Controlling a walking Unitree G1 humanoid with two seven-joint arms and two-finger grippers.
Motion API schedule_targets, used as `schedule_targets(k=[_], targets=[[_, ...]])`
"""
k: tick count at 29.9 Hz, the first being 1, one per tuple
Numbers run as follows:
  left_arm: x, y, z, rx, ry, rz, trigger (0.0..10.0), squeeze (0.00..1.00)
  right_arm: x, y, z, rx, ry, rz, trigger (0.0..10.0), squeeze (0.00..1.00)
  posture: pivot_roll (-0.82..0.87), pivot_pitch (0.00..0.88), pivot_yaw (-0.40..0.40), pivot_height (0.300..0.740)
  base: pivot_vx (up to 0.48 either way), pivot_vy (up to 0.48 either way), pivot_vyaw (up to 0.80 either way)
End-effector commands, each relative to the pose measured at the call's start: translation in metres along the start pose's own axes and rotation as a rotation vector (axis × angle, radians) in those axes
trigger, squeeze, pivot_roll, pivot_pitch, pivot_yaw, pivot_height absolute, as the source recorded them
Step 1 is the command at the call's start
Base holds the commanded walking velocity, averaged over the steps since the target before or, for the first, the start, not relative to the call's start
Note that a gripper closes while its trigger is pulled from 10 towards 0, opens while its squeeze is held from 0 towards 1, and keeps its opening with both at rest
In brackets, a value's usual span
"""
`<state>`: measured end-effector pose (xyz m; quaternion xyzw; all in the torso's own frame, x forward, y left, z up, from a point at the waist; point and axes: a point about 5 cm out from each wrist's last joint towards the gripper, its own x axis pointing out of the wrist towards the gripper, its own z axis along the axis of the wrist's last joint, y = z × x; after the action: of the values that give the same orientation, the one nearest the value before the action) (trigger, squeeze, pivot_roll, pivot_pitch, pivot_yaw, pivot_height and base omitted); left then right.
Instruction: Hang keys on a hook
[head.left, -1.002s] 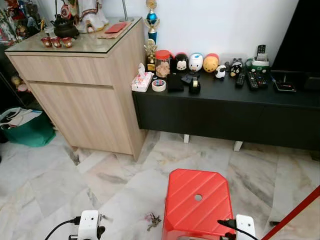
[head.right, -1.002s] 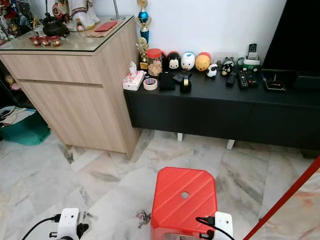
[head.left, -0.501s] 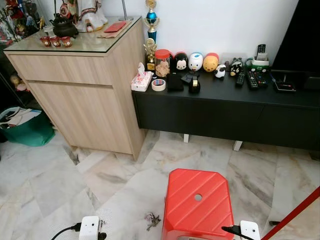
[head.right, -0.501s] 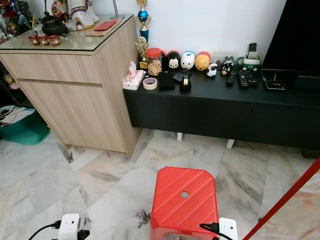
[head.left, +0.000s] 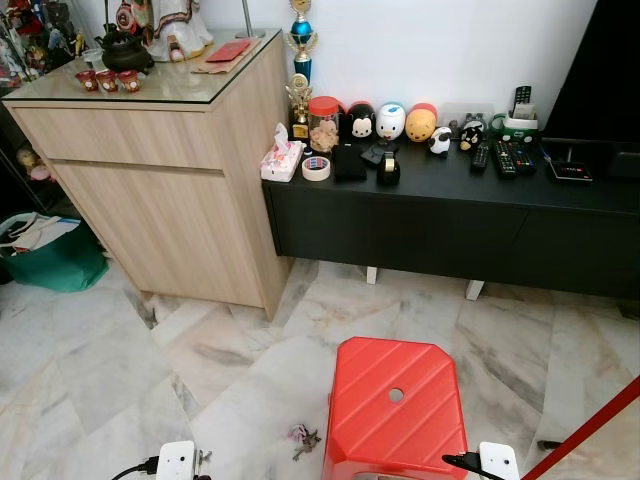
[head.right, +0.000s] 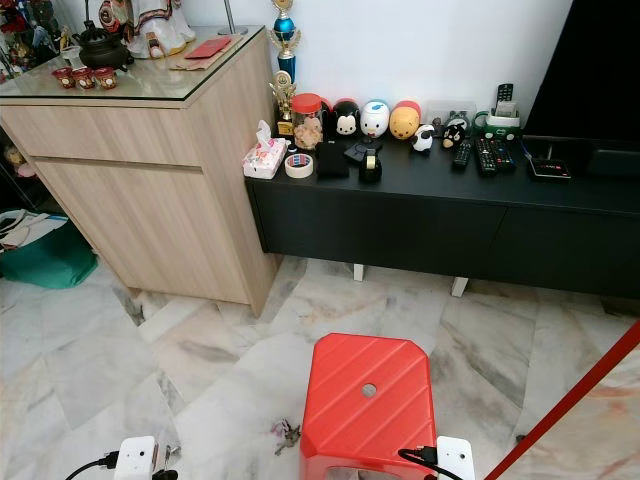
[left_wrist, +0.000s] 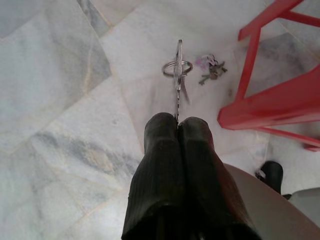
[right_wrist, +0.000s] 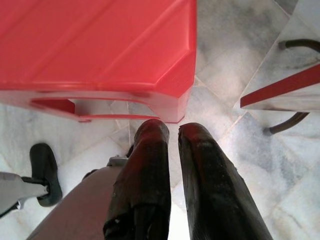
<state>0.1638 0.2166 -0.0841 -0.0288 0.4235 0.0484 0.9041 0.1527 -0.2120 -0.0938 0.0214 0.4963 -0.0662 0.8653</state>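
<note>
- Head views: a red plastic stool (head.left: 394, 405) with a round hole in its seat stands near on the pale marble floor (head.left: 120, 380). Just left of it lies a small bunch of keys with a purple tag (head.left: 304, 437), resting on the floor.
- Farther off, a light wooden cabinet with a glass top (head.left: 170, 160) stands at the left, and a long black low sideboard (head.left: 450, 215) runs to the right of it, with a row of round cartoon-character figures (head.left: 393, 122), a roll of tape (head.left: 317, 167) and several remote controls (head.left: 495, 155) on top. A green bag (head.left: 55, 262) sits at the far left.
- Left wrist view: the left gripper (left_wrist: 177, 125) has its black fingers pressed together, pinching a thin metal key with a silver ring (left_wrist: 177, 70); this key points out over the floor. The tagged bunch lies beyond it, close to a red stool leg.
- Right wrist view: the right gripper (right_wrist: 172, 131) hangs just beside the stool's edge, fingers slightly apart with a narrow gap and nothing between them.
</note>
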Motion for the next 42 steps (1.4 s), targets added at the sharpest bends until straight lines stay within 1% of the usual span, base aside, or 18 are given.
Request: schedule_targets(k=[1,4,10,12,33,42], targets=[[-0.002,0.005,-0.005,0.005,0.031,0.01,10.0,0.0,0.0,0.003,-0.001,-0.016,0.005,0.006,10.0,0.0,-0.07,0.0,0.043,0.734,0.0,0.0,0.0],[-0.002,0.01,-0.006,0.002,0.039,0.017,10.0,0.0,0.0,0.003,-0.001,-0.01,0.007,0.004,10.0,0.0,-0.07,0.0,0.043,0.734,0.0,0.0,0.0],[-0.006,0.023,-0.01,-0.005,0.066,0.038,10.0,0.0,0.0,0.003,-0.001,-0.016,0.007,0.003,10.0,0.0,-0.07,0.0,0.044,0.734,-0.04,0.0,0.0],[-0.006,0.024,-0.011,-0.005,0.07,0.039,10.0,0.0,0.0,0.003,0.0,-0.018,0.007,0.004,10.0,0.0,-0.07,0.0,0.044,0.734,-0.244,0.0,0.0],[-0.009,0.018,-0.022,0.012,0.106,0.025,10.0,0.0,0.001,0.005,0.0,0.005,0.002,0.007,10.0,0.0,-0.06,0.0,0.04,0.734,-0.274,0.0,0.0],[-0.01,0.018,-0.027,0.024,0.116,0.019,10.0,0.0,0.0,0.006,-0.001,0.041,0.0,0.011,10.0,0.0,-0.06,0.0,0.041,0.734,-0.292,0.0,0.0]])
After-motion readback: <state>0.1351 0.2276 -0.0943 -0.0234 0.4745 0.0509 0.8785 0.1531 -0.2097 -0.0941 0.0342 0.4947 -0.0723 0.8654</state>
